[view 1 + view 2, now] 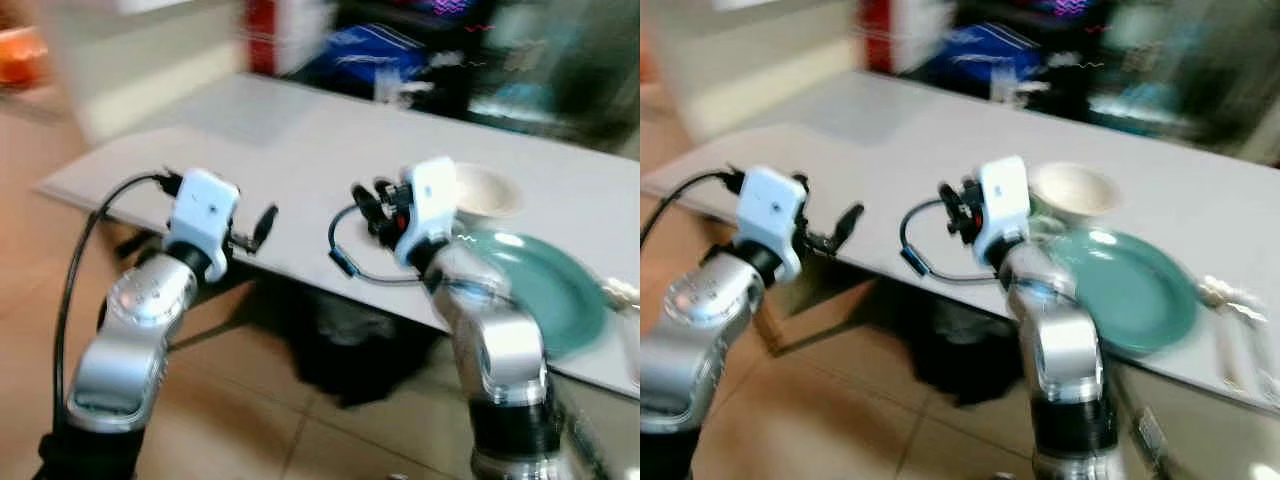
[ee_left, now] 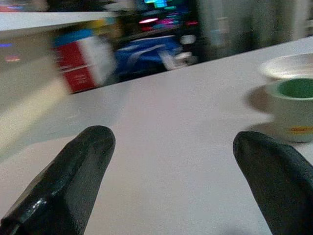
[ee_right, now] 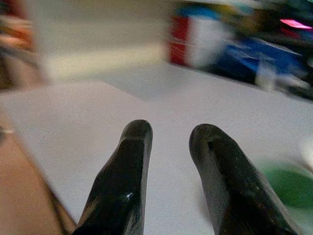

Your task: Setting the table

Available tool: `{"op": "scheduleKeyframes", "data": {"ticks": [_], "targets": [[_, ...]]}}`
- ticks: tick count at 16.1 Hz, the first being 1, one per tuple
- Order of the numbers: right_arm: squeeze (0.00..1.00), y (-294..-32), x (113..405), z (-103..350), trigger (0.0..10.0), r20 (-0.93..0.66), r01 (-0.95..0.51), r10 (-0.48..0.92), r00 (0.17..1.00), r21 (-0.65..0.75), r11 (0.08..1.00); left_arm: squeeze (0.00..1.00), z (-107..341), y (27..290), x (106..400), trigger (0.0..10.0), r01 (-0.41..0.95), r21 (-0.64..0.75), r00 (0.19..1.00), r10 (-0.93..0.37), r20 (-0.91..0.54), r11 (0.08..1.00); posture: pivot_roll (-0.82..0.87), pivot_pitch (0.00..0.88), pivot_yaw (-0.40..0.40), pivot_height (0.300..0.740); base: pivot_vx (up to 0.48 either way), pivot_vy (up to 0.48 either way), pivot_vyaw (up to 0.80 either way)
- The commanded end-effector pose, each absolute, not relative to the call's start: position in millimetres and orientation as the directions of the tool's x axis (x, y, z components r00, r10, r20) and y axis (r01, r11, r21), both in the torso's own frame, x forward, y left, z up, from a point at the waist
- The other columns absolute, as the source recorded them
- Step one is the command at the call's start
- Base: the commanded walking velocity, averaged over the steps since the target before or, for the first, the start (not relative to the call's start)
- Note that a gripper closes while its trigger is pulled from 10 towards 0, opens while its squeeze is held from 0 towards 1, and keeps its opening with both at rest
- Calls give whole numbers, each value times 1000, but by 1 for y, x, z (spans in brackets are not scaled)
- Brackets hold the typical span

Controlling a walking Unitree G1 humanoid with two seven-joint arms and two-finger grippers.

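Note:
A white table [image 1: 300,150] stretches across in front of me, and the picture is blurred. Near its front right edge lies a teal plate [image 1: 550,285]. Just behind the plate stands a white bowl [image 1: 485,190]. The left wrist view shows a white cup [image 2: 293,110] with a green inside, in front of that bowl [image 2: 288,66]. My left gripper [image 1: 258,230] hovers at the table's front edge, open wide and holding nothing. Left of the plate, my right gripper [image 1: 368,205] hangs over the table, its fingers [image 3: 132,166] a narrow gap apart with nothing between them.
Beyond the table's far edge stand a red and white box [image 1: 290,30] and a blue thing [image 1: 370,50]. A dark bulky shape [image 1: 350,340] sits on the tiled floor under the table. A small pale item [image 1: 1230,295] lies right of the plate.

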State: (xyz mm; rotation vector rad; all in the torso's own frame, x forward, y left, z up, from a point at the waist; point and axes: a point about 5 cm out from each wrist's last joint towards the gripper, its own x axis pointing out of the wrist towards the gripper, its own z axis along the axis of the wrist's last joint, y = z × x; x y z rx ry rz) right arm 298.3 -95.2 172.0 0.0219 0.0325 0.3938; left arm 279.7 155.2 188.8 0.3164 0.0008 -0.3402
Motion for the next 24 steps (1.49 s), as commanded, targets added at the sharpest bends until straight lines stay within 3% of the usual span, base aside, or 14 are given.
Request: {"op": "scheduleKeyframes", "data": {"ticks": [1, 2, 3, 4, 5, 8, 10, 11, 14, 18, 20, 24], "targets": [[0, -101, 298, 168, 10000, -54, -341, 341, 939, 9, 940, 0, 189, 154, 277, 10000, 323, 320, 945, -324, -52, 891, 4, 0, -41, 740, 0, 480, -775], [247, -100, 295, 161, 10000, -72, -324, 325, 943, 28, 946, 0, 186, 155, 275, 10000, 308, 312, 950, -307, -54, 899, 8, 0, -40, 740, 0, 480, -775], [1000, -101, 295, 160, 10000, -71, -305, 306, 949, 28, 952, 0, 185, 155, 275, 10000, 307, 303, 951, -305, -56, 902, 13, 0, -41, 740, 0, 480, -775], [1000, -103, 295, 156, 10000, -83, -291, 293, 953, 35, 956, 0, 181, 153, 274, 10000, 320, 294, 947, -313, -71, 901, 12, 0, -38, 740, 0, 480, -788], [1000, -105, 295, 155, 10000, -89, -258, 261, 961, 45, 965, 1000, 176, 152, 272, 10000, 323, 247, 946, -311, -88, 914, 10, 0, -34, 740, 0, 480, -788], [1000, -105, 297, 159, 10000, -64, -242, 243, 968, 30, 970, 1000, 181, 150, 276, 10000, 298, 275, 954, -293, -60, 914, 11, 0, -30, 740, 0, 480, -788], [1000, -106, 299, 156, 10000, -49, -206, 208, 977, 35, 978, 647, 183, 149, 279, 10000, 289, 301, 956, -289, -44, 909, 17, 0, -30, 740, 0, 480, -800], [12, -106, 303, 153, 10000, -53, -174, 177, 983, 55, 983, 0, 182, 150, 280, 10000, 288, 298, 957, -288, -46, 910, 1, 0, -11, 740, 0, 480, -800], [0, -110, 315, 150, 10000, -44, -185, 188, 981, 62, 981, 0, 176, 141, 285, 10000, 316, 312, 948, -315, -53, 896, -14, 0, -7, 740, 0, 480, -800], [0, -115, 316, 149, 10000, -38, -169, 174, 984, 107, 980, 0, 178, 147, 282, 10000, 233, 311, 971, -238, -21, 922, 6, 0, -52, 740, 0, 480, -797], [0, -113, 313, 150, 10000, -17, -176, 177, 984, 49, 983, 0, 176, 153, 278, 10000, 204, 307, 978, -207, -23, 929, 9, 0, -58, 740, 0, 480, 0], [0, -98, 303, 151, 10000, -11, -367, 367, 930, -48, 929, 0, 167, 151, 266, 10000, 228, 312, 973, -224, -48, 922, 11, 0, -70, 740, 0, 480, 200]]}}
